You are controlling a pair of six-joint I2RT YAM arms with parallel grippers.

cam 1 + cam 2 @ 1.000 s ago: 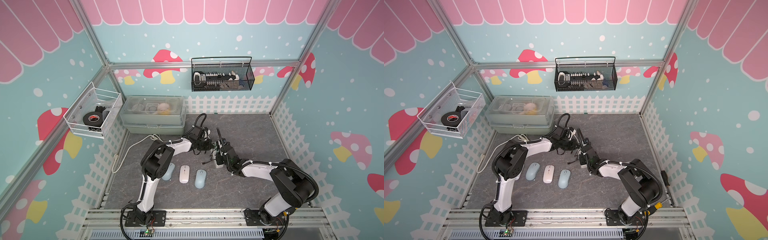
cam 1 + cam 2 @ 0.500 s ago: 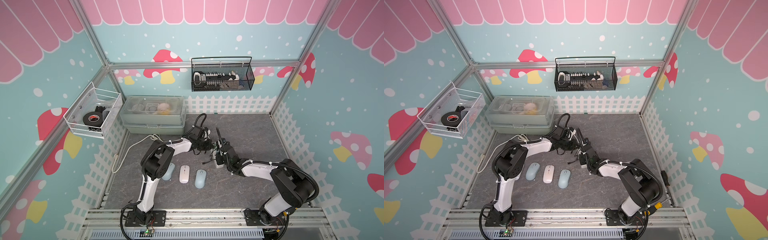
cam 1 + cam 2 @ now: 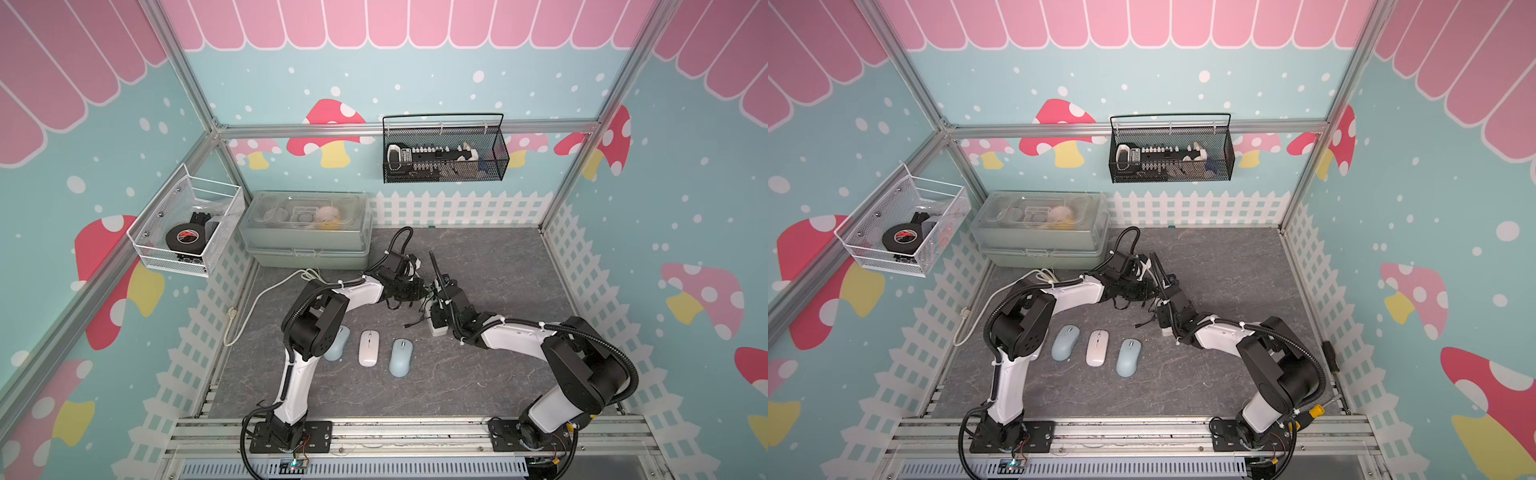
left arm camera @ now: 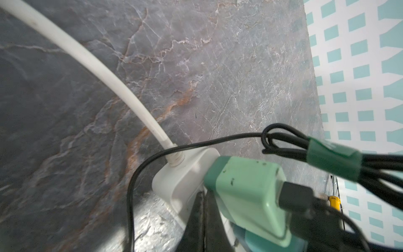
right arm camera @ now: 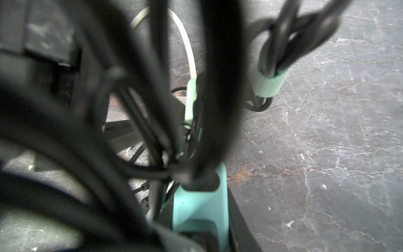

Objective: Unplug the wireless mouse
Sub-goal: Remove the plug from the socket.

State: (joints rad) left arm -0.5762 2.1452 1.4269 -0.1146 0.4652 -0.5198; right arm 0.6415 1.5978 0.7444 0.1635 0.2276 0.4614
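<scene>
Extraction of green charger [image 4: 246, 196] from white power strip [image 4: 172, 183], lower centre, is in hand: left gripper [image 3: 417, 289] pinched together beside it, right gripper [image 3: 435, 309] unreadable behind cables [image 5: 220, 87]; next comes a straight pull.

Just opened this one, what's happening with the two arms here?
Both arms meet over the white power strip. The left claw is shut, resting against the strip beside the pale green charger block plugged into it. The right claw is at the same block; whether it grips is too blurred to tell. The white mouse and two blue ones lie nearby, untouched.
</scene>
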